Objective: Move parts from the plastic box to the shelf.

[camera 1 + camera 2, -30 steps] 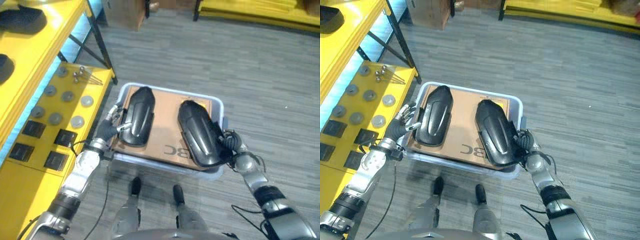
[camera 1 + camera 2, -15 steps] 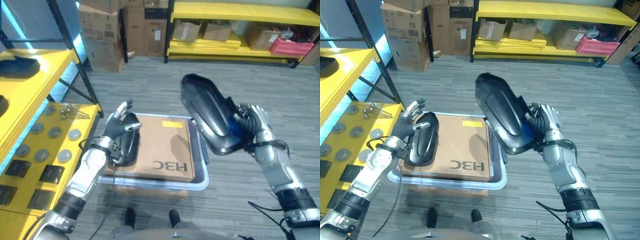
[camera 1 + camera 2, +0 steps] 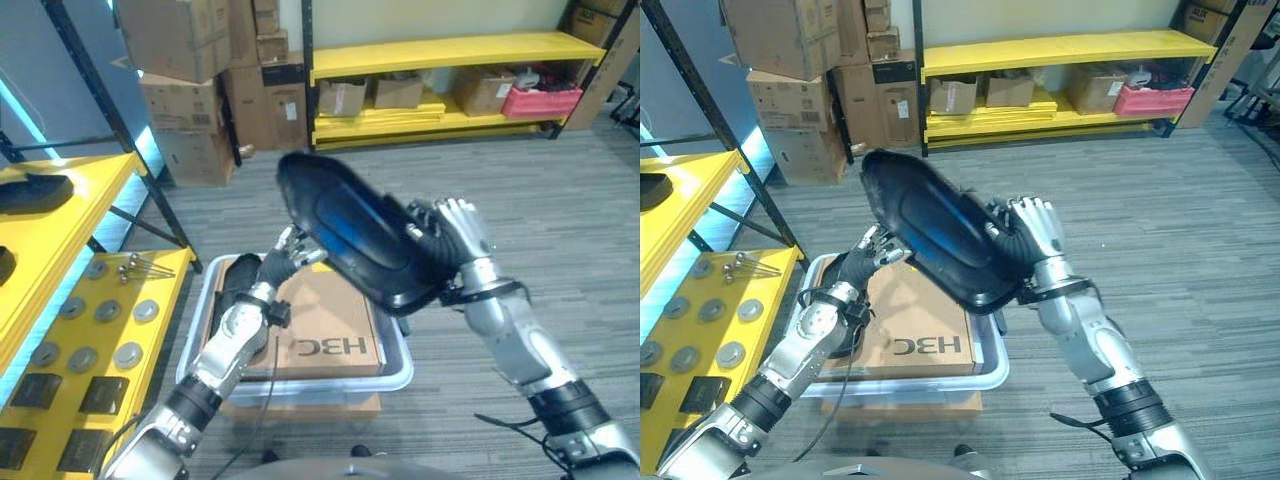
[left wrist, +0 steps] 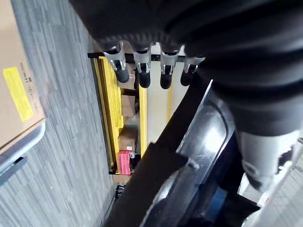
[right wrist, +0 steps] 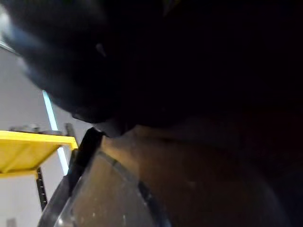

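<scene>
Item: large black moulded part (image 3: 355, 240), glossy, elongated, with a blue sheen on its hollow side. Location: held aloft over the plastic box (image 3: 395, 365), clear of it, in the right hand (image 3: 455, 235), whose fingers curl round the part's near-right edge. Orientation: long axis slanting from upper left to lower right in the head views, the narrower end pointing up and left toward the yellow shelf (image 3: 60, 230), the hollow side tilted toward the camera. Second item: another black part (image 3: 235, 285) of like form, lying in the left side of the box on top of a brown cardboard box (image 3: 325, 325), its long axis running near to far. The left hand (image 3: 868, 262) hangs just above the far end of that part, fingers extended and relaxed, grasping nothing; the left wrist view shows its dark-tipped fingers (image 4: 142, 71) straight, with the raised part close alongside. Key relation: the shelf lies to the left of the held part, on the far side of the left arm from the carrying hand, so the right arm must presumably swing the part across, or the body turn, leading with the end that already points that way. Shelf contents: round grey discs (image 3: 105, 335), dark squares (image 3: 100, 395), some bolts (image 3: 140, 265) on the lower tier; a black part (image 3: 35, 190) on the upper tier. Progress, judged: one part lifted, not yet placed; one remaining in the box.
</scene>
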